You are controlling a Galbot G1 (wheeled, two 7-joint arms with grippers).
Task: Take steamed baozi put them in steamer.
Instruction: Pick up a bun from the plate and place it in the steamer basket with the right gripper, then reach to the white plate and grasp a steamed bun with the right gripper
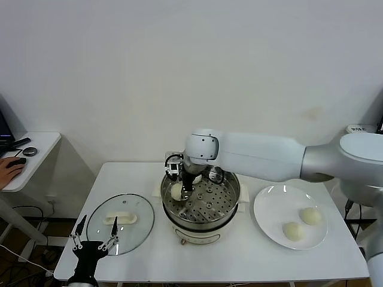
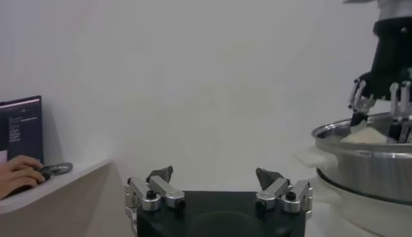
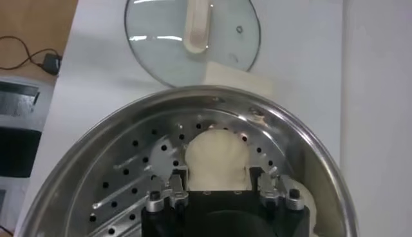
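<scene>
One bun (image 3: 215,158) sits between the fingers of the right gripper (image 1: 184,192), which reaches down inside the steamer (image 1: 230,206) at its left rim; the jaws stand narrow around the dough and appear to hold it, low over the perforated tray or resting on it, I cannot tell which. A second bun (image 1: 197,179) lies just behind, against the far wall. Being round, the bun has no long axis to mind; it lies straight below the claw, so release probably calls for a plain opening and a lift straight up. Room is tight toward the left wall and open toward the tray's middle and right. Two more steamed baozi (image 1: 301,223) wait on the white plate (image 1: 269,203), right of the pot and nearer this arm. Beside the glass lid (image 1: 134,230), the left gripper (image 1: 94,239) hangs wide open and idle.
</scene>
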